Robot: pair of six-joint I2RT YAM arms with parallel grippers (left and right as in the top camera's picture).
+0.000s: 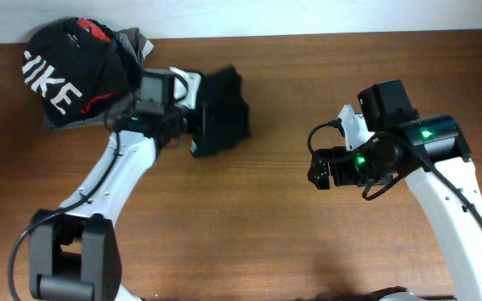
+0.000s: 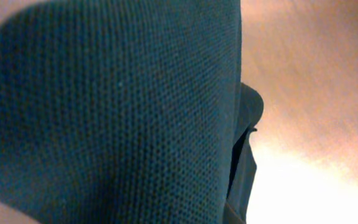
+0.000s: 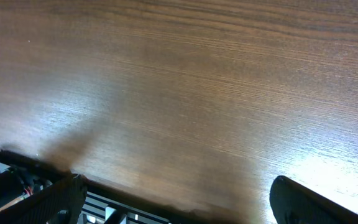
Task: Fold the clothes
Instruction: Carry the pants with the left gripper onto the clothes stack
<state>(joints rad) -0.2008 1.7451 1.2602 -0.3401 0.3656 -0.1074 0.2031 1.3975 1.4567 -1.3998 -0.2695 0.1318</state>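
Observation:
The clothes [image 1: 223, 110], a plain black stretchy garment bunched into a compact bundle, hang at my left gripper [image 1: 194, 119] over the table's back middle. The gripper looks shut on the bundle's left edge. In the left wrist view the black knit fabric [image 2: 117, 112] fills most of the frame and hides the fingers. My right gripper [image 1: 320, 173] is open and empty over bare wood at the right. Its two dark fingertips sit wide apart in the right wrist view [image 3: 179, 205].
A pile of other garments lies at the back left corner: a black top with big white letters [image 1: 57, 75] with red [image 1: 97, 32] and grey [image 1: 132, 42] fabric around it. The wooden table [image 1: 249, 226] has a front edge that shows in the right wrist view [image 3: 166, 202].

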